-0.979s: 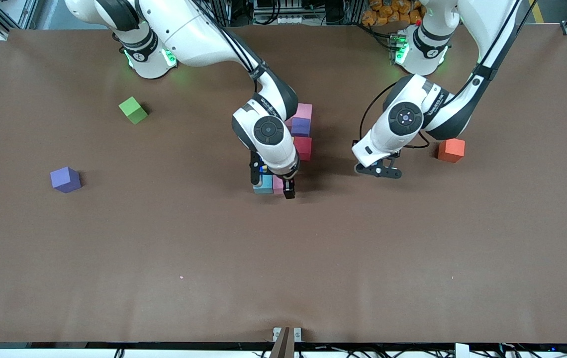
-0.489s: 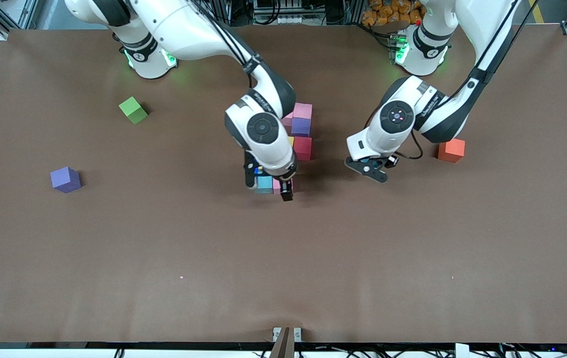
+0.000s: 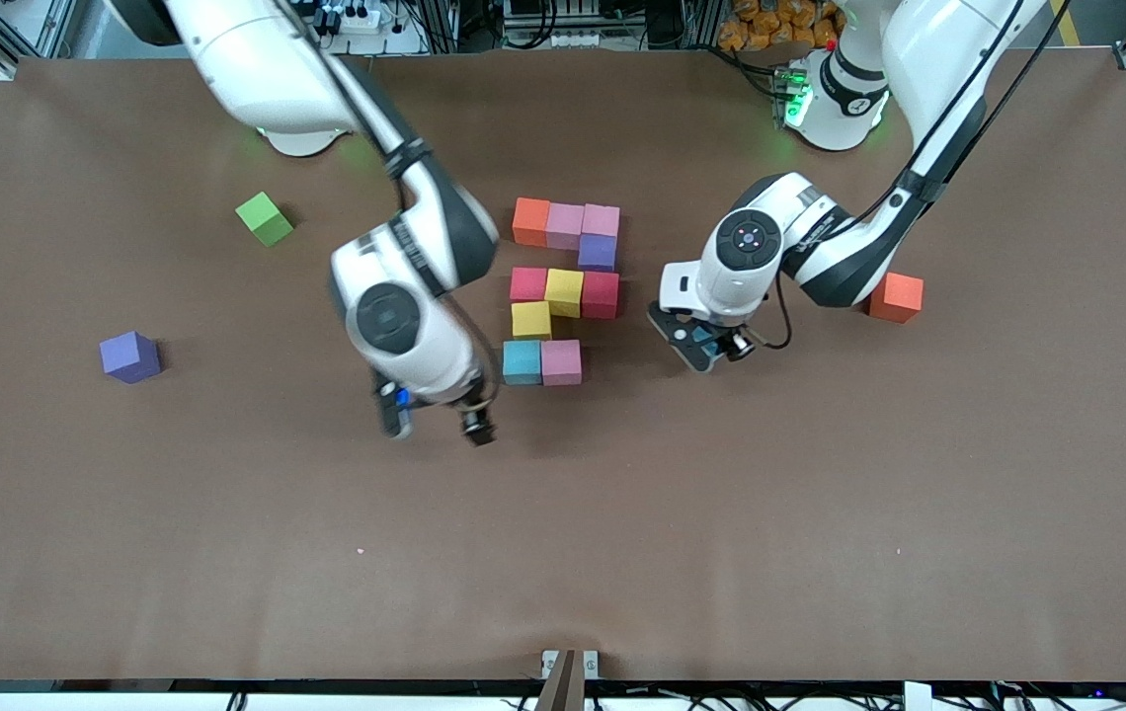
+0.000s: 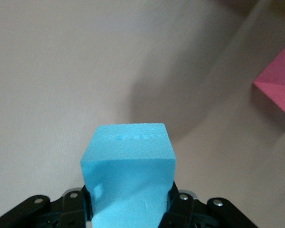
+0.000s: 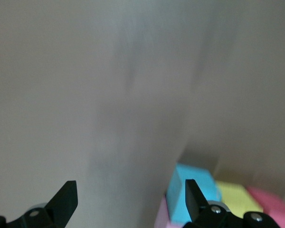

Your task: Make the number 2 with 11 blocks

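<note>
The right gripper [image 3: 435,427] has just pulled away from the number 2 [image 3: 563,291], jaws spread and empty, now hanging over bare counter [image 3: 227,553]. That uncovers ten blocks: the bottom row is showing only a blue and a pink cube, so its last cell, toward the left arm's end, is waiting to be filled. The left gripper [image 3: 706,348] is coming in over the counter beside that gap, jaws clamping a light blue block [image 4: 128,178], seemingly the eleventh. No readable writing is showing on anything.
</note>
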Motion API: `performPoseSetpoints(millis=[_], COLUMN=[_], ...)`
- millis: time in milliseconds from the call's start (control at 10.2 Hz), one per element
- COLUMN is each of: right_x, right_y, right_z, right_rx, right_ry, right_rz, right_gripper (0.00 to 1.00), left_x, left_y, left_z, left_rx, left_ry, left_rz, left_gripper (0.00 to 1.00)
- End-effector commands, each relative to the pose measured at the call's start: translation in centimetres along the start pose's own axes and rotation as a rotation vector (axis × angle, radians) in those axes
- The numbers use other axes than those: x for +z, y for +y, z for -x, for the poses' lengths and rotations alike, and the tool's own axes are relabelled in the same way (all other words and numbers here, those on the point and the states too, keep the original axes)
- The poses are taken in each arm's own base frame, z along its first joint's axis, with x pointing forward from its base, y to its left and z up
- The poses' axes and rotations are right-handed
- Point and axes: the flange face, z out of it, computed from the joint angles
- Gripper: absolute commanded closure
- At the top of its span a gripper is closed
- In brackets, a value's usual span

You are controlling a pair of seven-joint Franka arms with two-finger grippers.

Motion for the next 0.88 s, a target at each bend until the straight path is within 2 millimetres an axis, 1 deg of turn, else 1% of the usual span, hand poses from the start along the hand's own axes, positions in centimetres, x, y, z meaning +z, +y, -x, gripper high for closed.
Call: performPoseSetpoints(millis=[0, 98, 196, 294, 391, 489, 587, 685, 783], right_x=[-2.3, -2.9, -4.0, -4.7, -5.2, -5.7, -6.4, -7.1, -7.0], right_y=[-0.1, 0.0, 0.4, 1.5, 2.4, 3.6, 5.5, 7.8, 10.3], right_z=[-8.8, -13.2, -18.6, -22.7, -24.2, -25.9, -26.6, -26.2, -25.4], right_rx=[-0.115, -0.174, -0.251, -0.401, -0.5, -0.551, -0.622, -0.714, -0.784], right_ry=[-0.002, 0.003, 0.004, 0.0, 0.017, 0.02, 0.013, 0.014, 0.026], right_rz=[0.003, -0.005, -0.018, 0.001, 0.015, 0.02, 0.028, 0.025, 0.012], right_gripper=[0.0, 0.0, 0.0, 0.0, 0.0, 0.0, 0.0, 0.0, 0.0], left_x=[0.4, 0.7, 1.1, 0.9, 1.3, 1.9, 2.0, 2.0, 1.9], left_y=[0.5, 0.8, 1.3, 2.5, 2.7, 3.1, 3.2, 3.4, 3.7], left_z=[-2.7, -3.3, -4.1, -5.5, -5.9, -6.8, -8.0, -9.1, -9.9], left_rx=[0.146, 0.173, 0.206, 0.249, 0.254, 0.264, 0.306, 0.35, 0.357], left_ry=[0.021, 0.026, 0.031, 0.037, 0.034, 0.023, -0.032, -0.097, -0.114], left_rz=[0.002, 0.009, 0.018, 0.015, 0.013, 0.017, -0.01, -0.026, -0.027], left_gripper=[0.74, 0.74, 0.77, 0.79, 0.79, 0.79, 0.79, 0.79, 0.79])
